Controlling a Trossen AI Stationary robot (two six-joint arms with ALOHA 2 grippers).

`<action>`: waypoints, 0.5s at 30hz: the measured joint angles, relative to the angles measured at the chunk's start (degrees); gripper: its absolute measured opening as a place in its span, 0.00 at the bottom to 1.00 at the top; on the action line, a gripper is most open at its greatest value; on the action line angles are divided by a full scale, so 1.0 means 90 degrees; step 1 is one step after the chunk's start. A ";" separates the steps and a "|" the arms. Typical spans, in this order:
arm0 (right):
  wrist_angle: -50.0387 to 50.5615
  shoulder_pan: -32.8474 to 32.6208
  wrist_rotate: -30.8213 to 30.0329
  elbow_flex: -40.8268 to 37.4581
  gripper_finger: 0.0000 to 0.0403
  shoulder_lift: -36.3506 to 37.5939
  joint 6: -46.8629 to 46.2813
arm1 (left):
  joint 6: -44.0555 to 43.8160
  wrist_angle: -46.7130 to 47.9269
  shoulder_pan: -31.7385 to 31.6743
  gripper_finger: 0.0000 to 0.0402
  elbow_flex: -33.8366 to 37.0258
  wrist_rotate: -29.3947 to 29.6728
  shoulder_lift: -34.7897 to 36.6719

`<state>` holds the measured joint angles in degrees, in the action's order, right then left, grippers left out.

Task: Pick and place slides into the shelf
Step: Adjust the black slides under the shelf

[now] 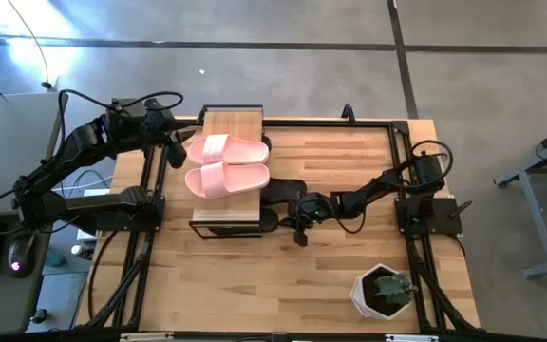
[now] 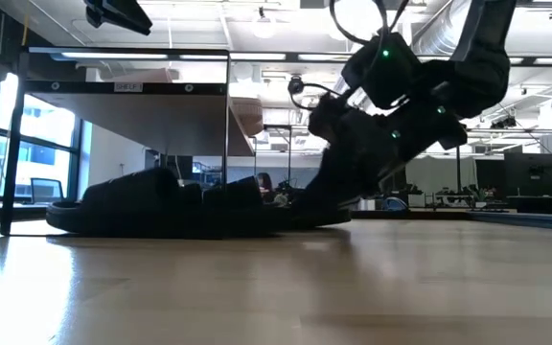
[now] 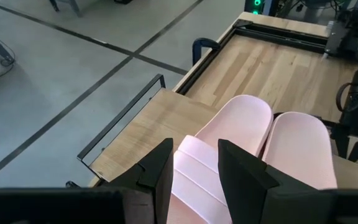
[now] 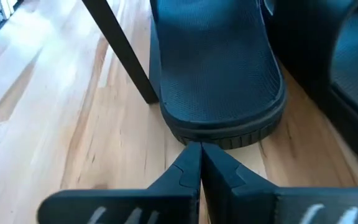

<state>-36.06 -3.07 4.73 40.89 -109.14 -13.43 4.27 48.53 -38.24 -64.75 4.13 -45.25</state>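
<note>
Item: slides, six listed. A pale pink pair [image 1: 226, 164] is seen lying side by side on the plank top of the shelf [image 1: 231, 123], which stands at the far left of the desk [image 1: 349, 275]. Black slides are seen beneath the plank, on the desk surface; their exact count cannot be told from the views. One black slide [image 4: 216, 74] lies at the shelf's right edge beside a black upright of the frame, just in front of the right arm.

Left gripper [image 3: 194, 165]: held in the air above and just left of the shelf, fingers part open, with nothing between them; the strap of one pink slide is only seen beyond the fingertips.

Right gripper [image 4: 199, 165]: low at the desk, just right of the shelf, fingers pressed together, tips close to the rim of the black slide; nothing is held.

Handling, judged: the slides appear light, foam-like, soft and springy, matte rather than slippery, and not fragile. The wide strap or the sole's side edge is judged the best place to be taken hold of.

Also present: a potted plant [image 1: 385, 290], near right.
</note>
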 joint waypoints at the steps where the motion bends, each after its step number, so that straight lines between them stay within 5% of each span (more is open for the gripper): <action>1: 0.0003 0.0000 0.0000 0.0040 0.00 0.0000 0.0000 | -0.0002 0.0009 0.0000 0.28 0.0000 -0.0001 0.0000; 15: 0.0857 -0.0170 -0.0652 0.0069 0.00 0.0412 0.0151 | 0.0022 0.0013 0.0000 0.28 0.0000 -0.0001 0.0000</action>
<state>-28.34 -4.60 -1.14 41.52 -105.43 -12.07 4.47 48.64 -38.24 -64.75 4.12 -45.25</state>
